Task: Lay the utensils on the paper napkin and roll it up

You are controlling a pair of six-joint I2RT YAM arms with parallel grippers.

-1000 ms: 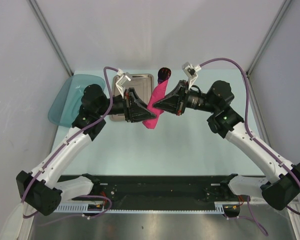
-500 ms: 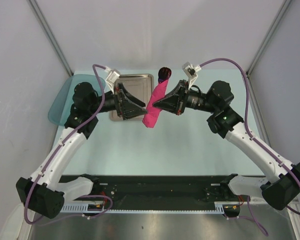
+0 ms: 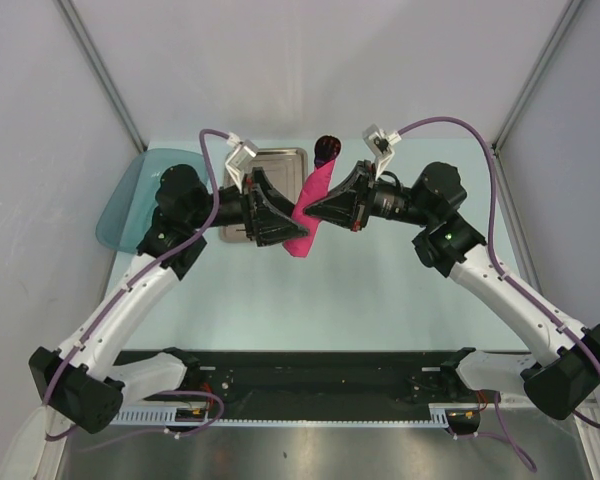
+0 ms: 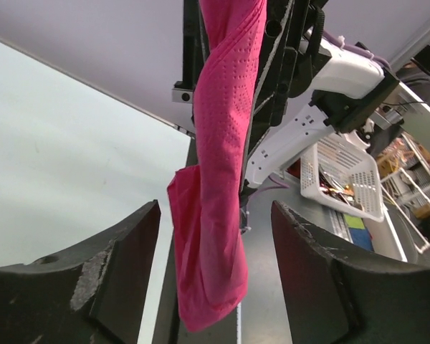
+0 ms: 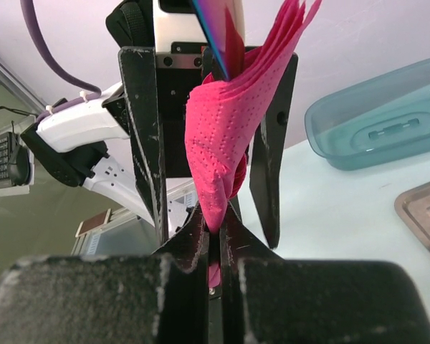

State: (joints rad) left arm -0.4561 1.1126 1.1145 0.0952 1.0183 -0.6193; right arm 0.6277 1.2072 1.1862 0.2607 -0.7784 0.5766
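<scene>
The paper napkin [image 3: 318, 190] is a magenta-pink roll hanging in the air over the table, slanted from upper right to lower left. Dark ends of the utensils [image 3: 327, 148] poke out of its far end; a purple sliver [image 5: 213, 50] shows there in the right wrist view. My right gripper [image 3: 302, 211] is shut on the middle of the roll [image 5: 226, 129], the paper pinched between its fingertips. From the left, my left gripper [image 3: 300, 232] stands open, one finger on each side of the roll's lower end [image 4: 218, 179], with a gap on both sides.
A steel tray [image 3: 272, 158] lies at the back of the table behind the left gripper. A teal translucent dish [image 3: 130, 200] sits at the far left edge. Below the roll is pale green table surface [image 3: 360, 290].
The left gripper opened and let go of the roll, drew back to the left, then came back around the roll's lower end. The right gripper and the roll stayed put.
</scene>
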